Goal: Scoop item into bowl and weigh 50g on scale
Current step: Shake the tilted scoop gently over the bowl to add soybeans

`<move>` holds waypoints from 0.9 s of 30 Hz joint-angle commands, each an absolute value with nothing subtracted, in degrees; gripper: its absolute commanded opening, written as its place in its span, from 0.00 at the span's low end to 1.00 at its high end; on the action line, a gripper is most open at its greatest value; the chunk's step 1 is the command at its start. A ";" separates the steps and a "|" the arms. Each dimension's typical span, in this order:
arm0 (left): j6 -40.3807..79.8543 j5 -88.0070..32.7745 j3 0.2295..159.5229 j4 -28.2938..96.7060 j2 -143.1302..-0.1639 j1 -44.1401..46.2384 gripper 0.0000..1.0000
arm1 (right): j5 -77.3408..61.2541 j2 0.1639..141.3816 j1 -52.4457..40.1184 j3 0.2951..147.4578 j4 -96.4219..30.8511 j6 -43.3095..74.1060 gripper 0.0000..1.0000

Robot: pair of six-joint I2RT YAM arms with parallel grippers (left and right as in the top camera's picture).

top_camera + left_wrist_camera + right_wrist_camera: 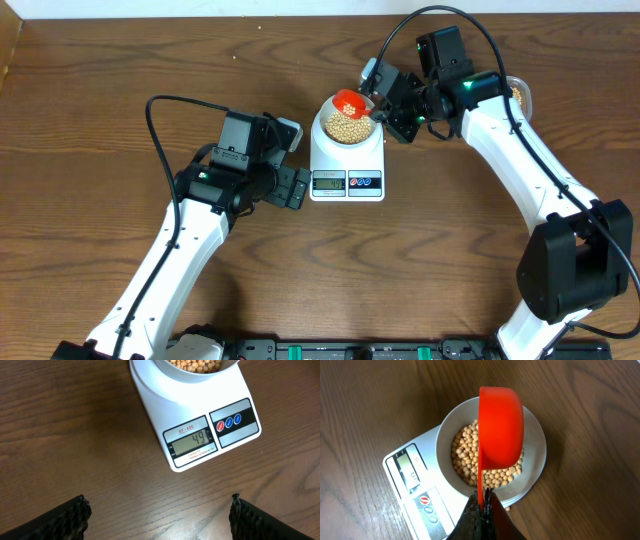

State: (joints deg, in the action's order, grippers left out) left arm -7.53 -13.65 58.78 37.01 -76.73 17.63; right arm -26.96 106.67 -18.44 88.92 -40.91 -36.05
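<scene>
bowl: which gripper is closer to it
Right. The right gripper, shut on the red scoop, is just beside the bowl; the left gripper, open, sits farther off, left of the scale.

Lab: robot arms (165,255), wooden table (80,100)

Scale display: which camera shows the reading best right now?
The left wrist view. The scale display sits near the centre there, unobstructed, with sharp digits reading 49. The overhead view shows it whole but too small to read. The right wrist view shows it slanted near the left side, with the digits too blurred to read.
</scene>
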 commanded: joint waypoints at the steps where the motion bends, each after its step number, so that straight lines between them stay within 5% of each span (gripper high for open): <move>1: -7.70 -14.13 58.54 36.99 -76.84 17.43 0.91 | -27.59 105.43 -18.41 90.11 -41.01 -34.26 0.01; 27: -7.70 -14.13 58.54 36.99 -76.84 17.43 0.91 | -33.41 105.45 -16.14 90.11 -41.36 -21.43 0.01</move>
